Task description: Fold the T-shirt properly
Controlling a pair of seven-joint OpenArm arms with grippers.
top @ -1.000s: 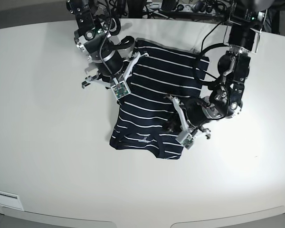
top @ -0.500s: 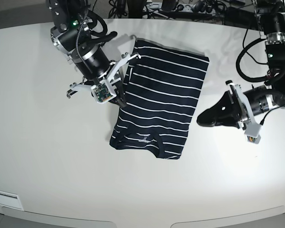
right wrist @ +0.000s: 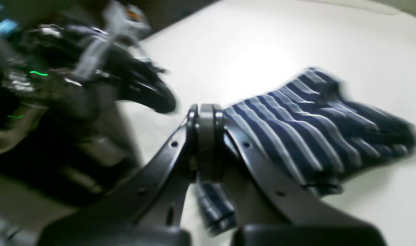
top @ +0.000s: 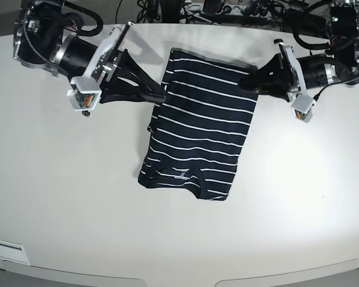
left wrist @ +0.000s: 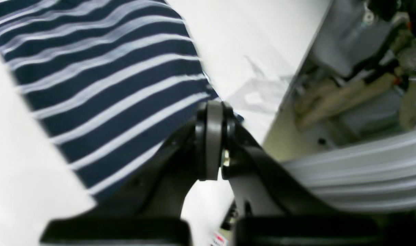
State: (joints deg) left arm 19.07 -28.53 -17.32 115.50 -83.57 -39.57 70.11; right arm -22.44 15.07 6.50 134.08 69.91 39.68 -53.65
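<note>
The T-shirt [top: 200, 128], dark navy with thin white stripes, lies folded into a long rectangle mid-table, collar end toward the front. My left gripper [top: 245, 82] is shut, with its tips well above the shirt's far right corner. In the left wrist view the closed left gripper [left wrist: 212, 109] is held well above that corner of the shirt [left wrist: 102, 78], with no cloth seen between the pads. My right gripper [top: 161, 95] is shut and points at the shirt's left edge. In the right wrist view the right gripper [right wrist: 206, 111] is closed, with the shirt [right wrist: 307, 133] behind it.
The white table [top: 78, 197] spreads around the shirt. Cables and a power strip [top: 227, 9] lie along its back edge. A white label [top: 6, 244] sits at the front left. The table's back edge and gear beyond it [left wrist: 358, 78] show in the left wrist view.
Both arms swung toward the back of the table. The right gripper went from pointing down to being held high, pointing right. The left gripper moved up above the shirt's far right corner. The shirt stays put.
</note>
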